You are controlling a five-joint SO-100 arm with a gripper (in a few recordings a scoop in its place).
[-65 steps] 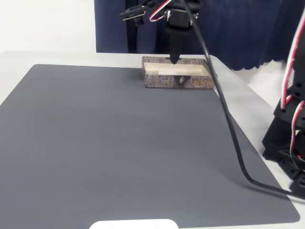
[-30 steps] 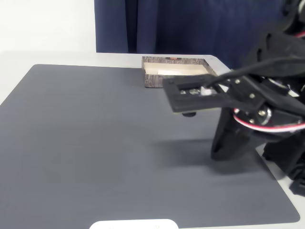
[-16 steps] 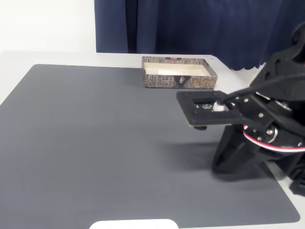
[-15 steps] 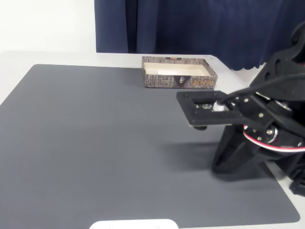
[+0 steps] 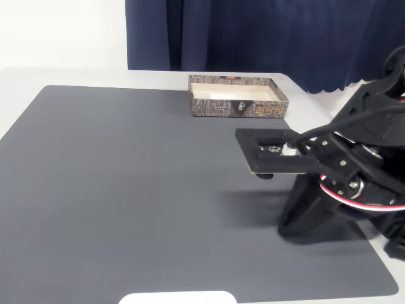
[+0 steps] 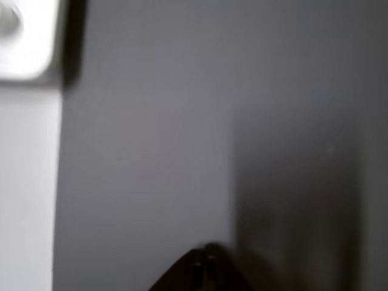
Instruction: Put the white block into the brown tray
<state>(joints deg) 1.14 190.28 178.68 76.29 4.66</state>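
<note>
Pale counter under a dark grey mat, blue curtain behind.

In the fixed view a large matte dark grey mat (image 5: 145,190) with rounded corners covers most of the light grey counter (image 5: 82,76), whose bare surface shows along the far edge and at the right. Behind the counter hangs a pleated navy blue fabric curtain (image 5: 266,31) with a scalloped lower hem, beside a plain white wall (image 5: 60,31) on the left. The light is even and soft. The blurred wrist view shows the same grey mat (image 6: 182,121) beside a pale strip of counter (image 6: 27,194).

fixed view: front, high, oblique | wrist view: close, downward | shared: grey mat (image 5: 145,190)
</note>
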